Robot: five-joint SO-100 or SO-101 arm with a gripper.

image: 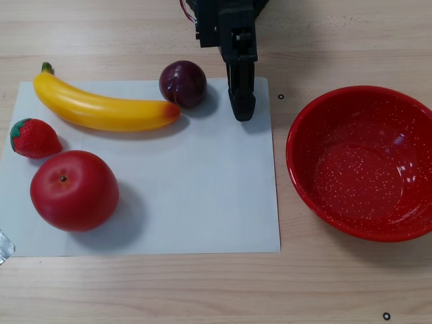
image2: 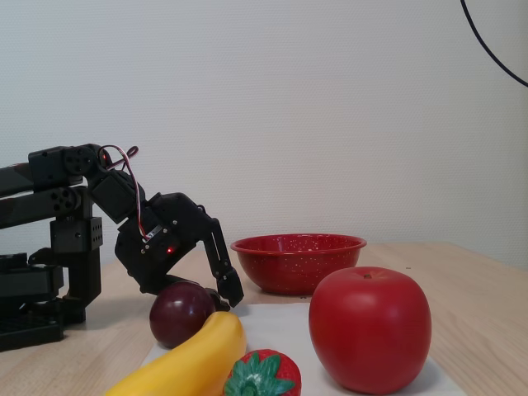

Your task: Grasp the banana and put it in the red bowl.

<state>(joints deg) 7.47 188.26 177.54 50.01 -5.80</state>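
Observation:
The yellow banana [image: 101,108] lies across the upper left of a white paper sheet [image: 196,202], green stem to the left, orange-red end toward the plum; the fixed view shows it at the bottom [image2: 186,361]. The red bowl [image: 364,162] with white speckles stands empty on the wood to the right of the sheet, and behind the fruit in the fixed view [image2: 297,260]. My black gripper [image: 241,101] hangs over the sheet's top right edge, right of the plum, fingers together with nothing between them. In the fixed view my gripper [image2: 232,295] points down just above the table.
A dark purple plum [image: 182,84] sits between the banana's end and the gripper. A strawberry [image: 34,138] and a big red apple [image: 74,190] lie on the sheet's left. The arm's base [image2: 41,272] stands at the left of the fixed view.

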